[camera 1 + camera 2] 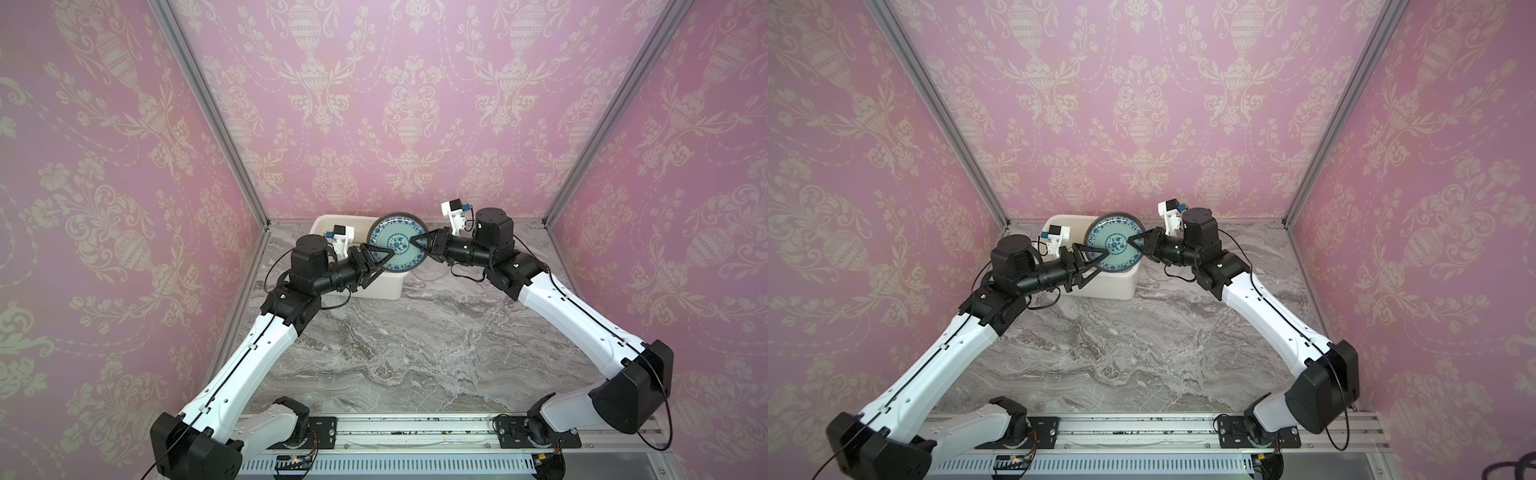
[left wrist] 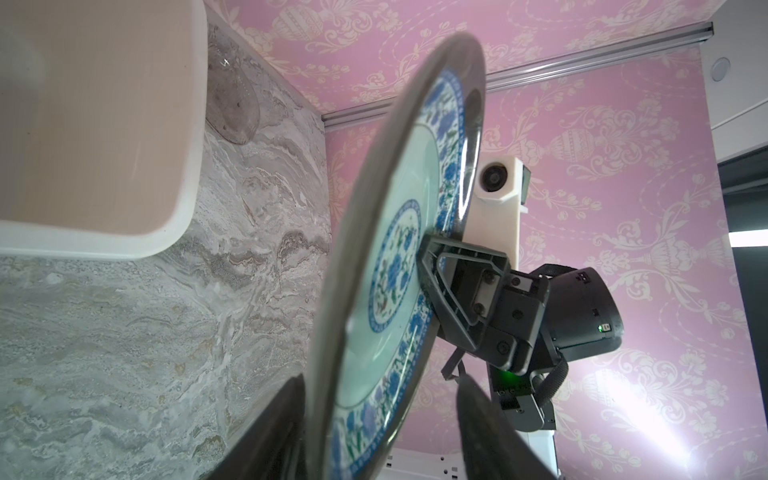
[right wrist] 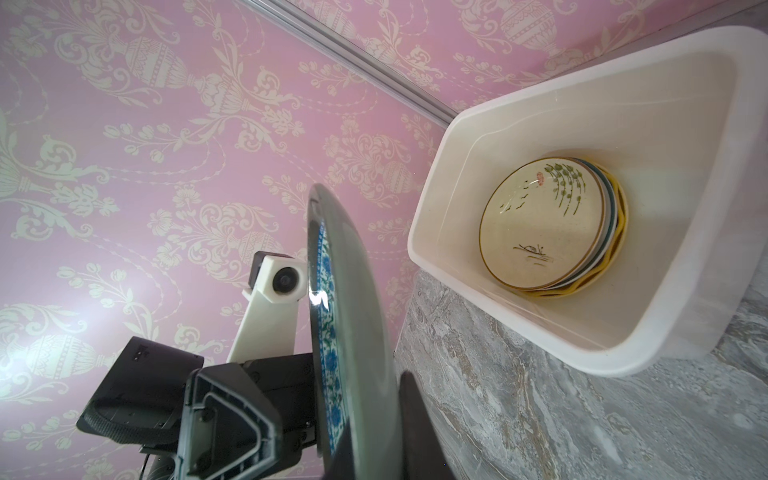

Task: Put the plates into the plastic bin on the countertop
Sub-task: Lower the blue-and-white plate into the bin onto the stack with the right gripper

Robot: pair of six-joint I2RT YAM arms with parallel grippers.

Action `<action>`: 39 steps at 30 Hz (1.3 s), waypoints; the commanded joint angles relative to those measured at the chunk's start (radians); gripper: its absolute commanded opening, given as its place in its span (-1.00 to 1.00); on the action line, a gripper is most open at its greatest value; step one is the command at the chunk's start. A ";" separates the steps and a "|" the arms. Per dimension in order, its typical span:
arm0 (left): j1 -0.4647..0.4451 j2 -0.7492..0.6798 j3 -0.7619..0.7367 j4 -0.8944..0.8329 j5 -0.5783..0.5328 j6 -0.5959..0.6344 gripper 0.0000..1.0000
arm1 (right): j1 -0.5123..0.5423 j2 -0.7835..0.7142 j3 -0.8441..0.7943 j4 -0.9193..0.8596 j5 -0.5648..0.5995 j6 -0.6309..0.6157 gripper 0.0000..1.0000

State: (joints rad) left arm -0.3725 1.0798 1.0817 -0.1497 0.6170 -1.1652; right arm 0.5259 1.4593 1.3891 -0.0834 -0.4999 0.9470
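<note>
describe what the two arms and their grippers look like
The left arm and right arm have white shell links, black joints and thin black cables. The left gripper and right gripper have black triangular open-frame fingers; a white camera housing sits on each wrist.

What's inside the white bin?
A stack of plates lies on the floor of the bin. On top is a cream plate with green sprigs. Beneath it only rims show, one of a yellow plate. The cream plate covers their faces, so the count is unclear.
</note>
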 commanded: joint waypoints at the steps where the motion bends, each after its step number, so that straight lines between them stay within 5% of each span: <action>1: 0.020 -0.113 0.054 -0.133 -0.182 0.192 0.79 | 0.016 0.010 0.078 -0.008 0.093 0.012 -0.94; 3: 0.021 -0.180 0.072 -0.213 -0.317 0.307 0.98 | 0.027 0.036 0.117 -0.045 0.139 -0.003 -0.93; 7: 0.020 -0.305 0.075 -0.287 -0.564 0.499 0.99 | 0.057 0.134 0.236 -0.142 0.216 -0.042 -0.93; 11: 0.020 -0.354 0.088 -0.342 -0.695 0.615 0.99 | 0.084 0.269 0.361 -0.218 0.254 -0.056 -0.94; 24: 0.020 -0.232 0.165 -0.409 -0.673 0.676 0.99 | 0.121 0.710 0.698 -0.191 0.199 0.012 -0.95; 39: 0.020 -0.120 0.201 -0.403 -0.645 0.727 0.99 | 0.125 0.982 0.815 -0.116 0.168 0.097 -0.85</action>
State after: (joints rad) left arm -0.3607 0.9535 1.2602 -0.5472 -0.0357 -0.4683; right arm 0.6441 2.4195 2.1597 -0.2405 -0.3176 1.0225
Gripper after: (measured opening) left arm 0.993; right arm 0.114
